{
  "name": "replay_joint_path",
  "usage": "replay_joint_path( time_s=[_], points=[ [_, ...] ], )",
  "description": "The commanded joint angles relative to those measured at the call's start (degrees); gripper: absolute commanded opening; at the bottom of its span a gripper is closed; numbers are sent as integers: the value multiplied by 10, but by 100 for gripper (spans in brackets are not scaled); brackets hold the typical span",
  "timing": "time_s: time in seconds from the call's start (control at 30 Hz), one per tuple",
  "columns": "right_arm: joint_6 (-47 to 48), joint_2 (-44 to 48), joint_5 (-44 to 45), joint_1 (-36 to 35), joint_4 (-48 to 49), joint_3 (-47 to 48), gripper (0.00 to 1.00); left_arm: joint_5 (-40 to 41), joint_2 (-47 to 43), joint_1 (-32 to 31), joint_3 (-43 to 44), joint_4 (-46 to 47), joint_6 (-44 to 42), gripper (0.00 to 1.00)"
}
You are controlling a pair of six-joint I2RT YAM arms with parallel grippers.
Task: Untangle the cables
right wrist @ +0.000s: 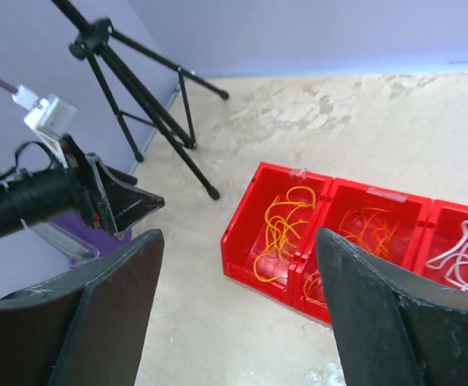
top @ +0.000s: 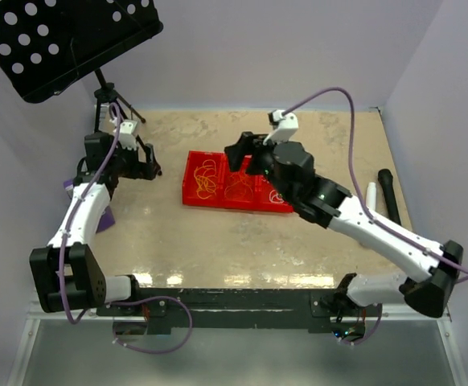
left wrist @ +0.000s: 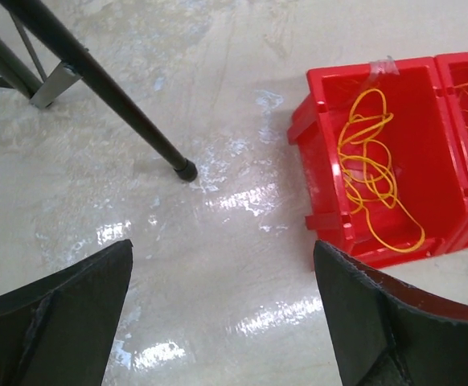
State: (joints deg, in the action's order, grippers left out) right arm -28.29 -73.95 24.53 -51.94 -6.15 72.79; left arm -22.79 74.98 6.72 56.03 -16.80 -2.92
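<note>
Three red bins (top: pixel 192 190) stand in a row mid-table. The left bin holds yellow-orange cables (top: pixel 207 182), the middle bin darker orange cables (top: pixel 238 187); the right bin is mostly hidden under my right arm in the top view. The right wrist view shows the yellow-orange cables (right wrist: pixel 280 229), the orange cables (right wrist: pixel 371 229) and white cables (right wrist: pixel 467 251) in the right bin. No red cable shows. My left gripper (top: pixel 150 165) is open and empty, left of the bins; its wrist view (left wrist: pixel 222 310) shows the left bin's cables (left wrist: pixel 375 173). My right gripper (top: pixel 244 153) is open and empty above the bins (right wrist: pixel 238 310).
A black music stand (top: pixel 65 40) on a tripod (top: pixel 105 100) stands at the back left; one leg's foot (left wrist: pixel 184 169) rests near the left bin (left wrist: pixel 321 165). A purple object (top: pixel 105 217) lies beside the left arm. A black microphone-like object and a white rod (top: pixel 372 197) lie at the right.
</note>
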Motion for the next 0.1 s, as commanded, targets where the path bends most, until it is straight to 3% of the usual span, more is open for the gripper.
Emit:
replay_joint_path(
  time_s=[0.0,0.07],
  points=[
    [12,60,34,31,-16,-35,83,53,-14,3,-44,83,24,98],
    [14,83,25,67,-21,-49,85,72,-15,3,-70,119,47,100]
  ],
)
